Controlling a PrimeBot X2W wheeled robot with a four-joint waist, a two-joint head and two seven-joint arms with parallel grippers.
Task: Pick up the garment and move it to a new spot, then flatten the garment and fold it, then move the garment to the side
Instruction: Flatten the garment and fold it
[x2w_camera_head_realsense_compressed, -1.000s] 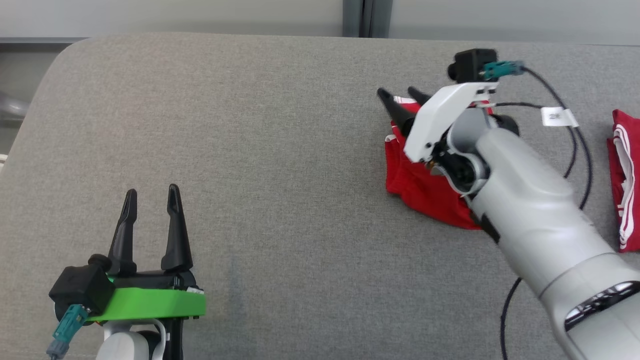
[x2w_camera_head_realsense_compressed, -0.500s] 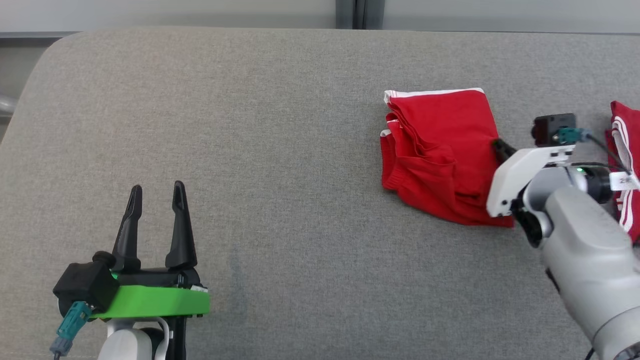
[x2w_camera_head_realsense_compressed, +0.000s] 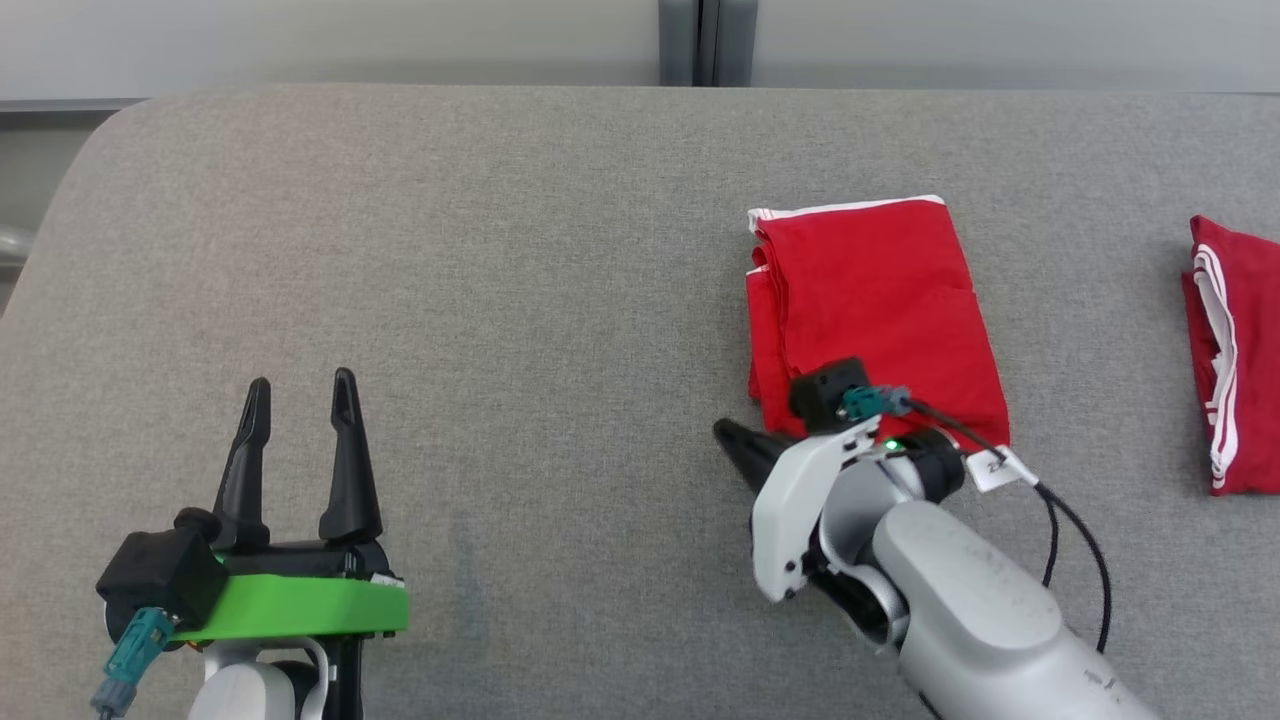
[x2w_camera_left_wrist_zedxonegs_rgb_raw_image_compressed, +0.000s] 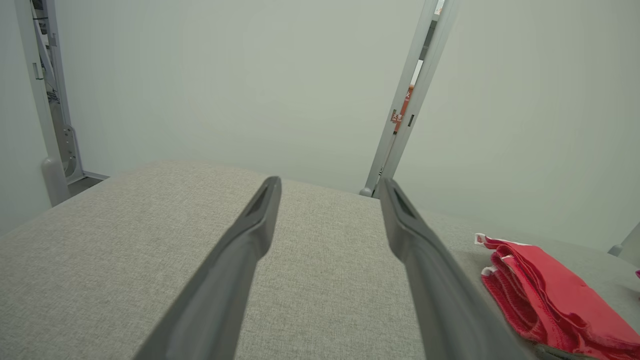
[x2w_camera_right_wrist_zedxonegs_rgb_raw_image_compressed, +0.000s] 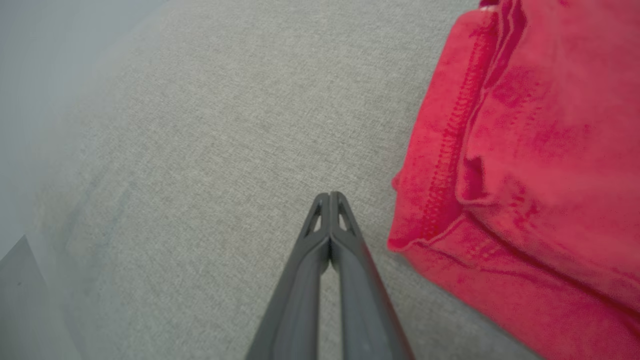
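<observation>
The folded red garment (x2w_camera_head_realsense_compressed: 870, 310) lies right of centre in the head view, long axis up the frame, its lower left corner just beside the empty, pressed-together right gripper (x2w_camera_head_realsense_compressed: 728, 436), far nearer than the spread left gripper (x2w_camera_head_realsense_compressed: 300, 395) at lower left.

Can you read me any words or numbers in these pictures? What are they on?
White tag on the black cable: dark print, too small to read.
Orange sticker on the grey post: pale marks, too blurred to read.
Red garment: no writing visible.
</observation>
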